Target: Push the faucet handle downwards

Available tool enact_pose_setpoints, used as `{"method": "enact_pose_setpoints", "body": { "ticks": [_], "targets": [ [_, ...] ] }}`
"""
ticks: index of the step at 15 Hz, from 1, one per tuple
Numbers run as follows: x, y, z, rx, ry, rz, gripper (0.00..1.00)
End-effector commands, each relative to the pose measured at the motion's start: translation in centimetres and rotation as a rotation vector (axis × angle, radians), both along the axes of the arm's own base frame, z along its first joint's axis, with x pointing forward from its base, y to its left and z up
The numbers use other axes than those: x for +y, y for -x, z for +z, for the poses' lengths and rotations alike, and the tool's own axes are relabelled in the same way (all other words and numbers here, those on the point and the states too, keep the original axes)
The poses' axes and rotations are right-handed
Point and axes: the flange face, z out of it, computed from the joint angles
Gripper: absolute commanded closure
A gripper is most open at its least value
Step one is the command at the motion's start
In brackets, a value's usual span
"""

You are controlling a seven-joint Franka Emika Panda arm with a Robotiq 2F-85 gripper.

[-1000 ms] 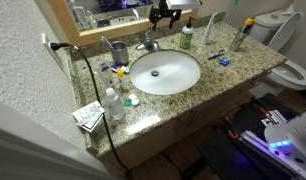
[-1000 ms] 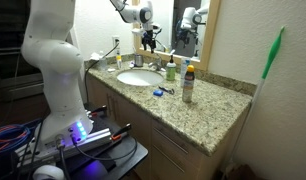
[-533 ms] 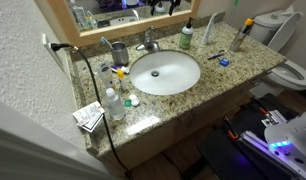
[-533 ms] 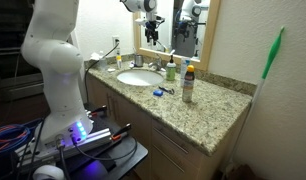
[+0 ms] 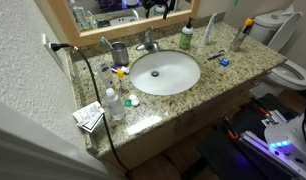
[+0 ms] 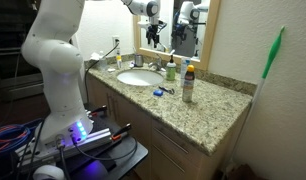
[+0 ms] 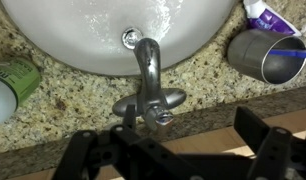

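Observation:
The small chrome faucet (image 5: 148, 45) stands behind the white oval basin (image 5: 165, 88), against the mirror. In the wrist view its spout (image 7: 145, 58) reaches over the basin (image 7: 73, 30), and the short silvery faucet handle (image 7: 158, 117) sits on top of the base. My gripper (image 7: 188, 138) is open and empty, with its dark fingers wide apart above and just behind the handle, not touching it. In both exterior views the gripper (image 5: 163, 8) (image 6: 153, 32) hangs high in front of the mirror, above the faucet (image 6: 144, 62).
A grey metal cup (image 5: 119, 52) (image 7: 263, 52) with a toothbrush stands beside the faucet. A green bottle (image 5: 186, 37) (image 7: 13, 75) stands on its other side. Bottles and small items lie on the granite counter (image 5: 208, 75). The mirror frame (image 5: 113, 30) is close behind. A toilet (image 5: 293, 72) stands nearby.
The gripper has risen up and away from the faucet over the last second, still open. The faucet and the counter items have not moved.

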Motion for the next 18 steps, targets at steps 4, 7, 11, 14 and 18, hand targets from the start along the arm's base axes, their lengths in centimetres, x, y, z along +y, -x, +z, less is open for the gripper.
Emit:
{"method": "enact_pose_setpoints", "body": {
  "ticks": [4,7,11,14,18],
  "targets": [
    [-0.6,-4.0,-2.8,-0.005,0.066,-0.043,0.0],
    [-0.8,-3.7,-3.2,-0.009,0.048,-0.038,0.0],
    [-0.4,-4.1,-5.7,0.007,0.053,0.009,0.0],
    [-0.1,-4.2,-7.2,0.027,0.058,0.023,0.0],
    [-0.1,-4.0,-7.2,0.04,0.062,0.0,0.25]
  ]
}}
